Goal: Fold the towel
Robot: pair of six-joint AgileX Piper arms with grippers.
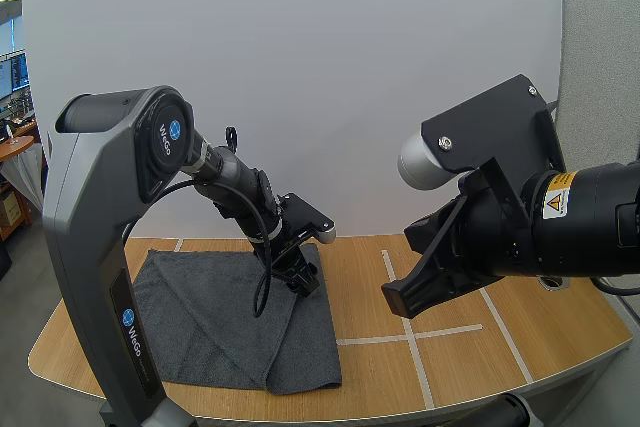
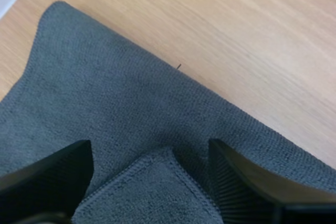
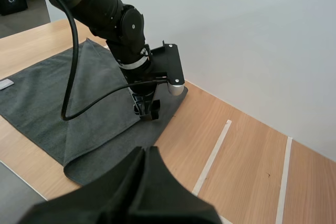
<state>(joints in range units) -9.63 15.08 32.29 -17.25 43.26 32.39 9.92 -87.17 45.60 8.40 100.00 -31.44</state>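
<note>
Grey towel (image 1: 200, 317) lies partly folded on table (image 1: 450, 277), left half. Judged soft, limp, light; best pinched at a corner. Left gripper (image 1: 303, 280) spread over a folded corner; right gripper (image 1: 405, 297) pressed together, well apart

You have a grey towel (image 2: 131, 108) of matt, nubby cloth, with a stitched hem along its edge. Under it the table (image 2: 252, 35) is pale wood, smooth, fine-grained, with a low sheen. The fingers (image 2: 247, 187) of the left gripper (image 2: 149, 153) look like matt black plastic, ribbed on the inner faces, though you can't be sure.
</note>
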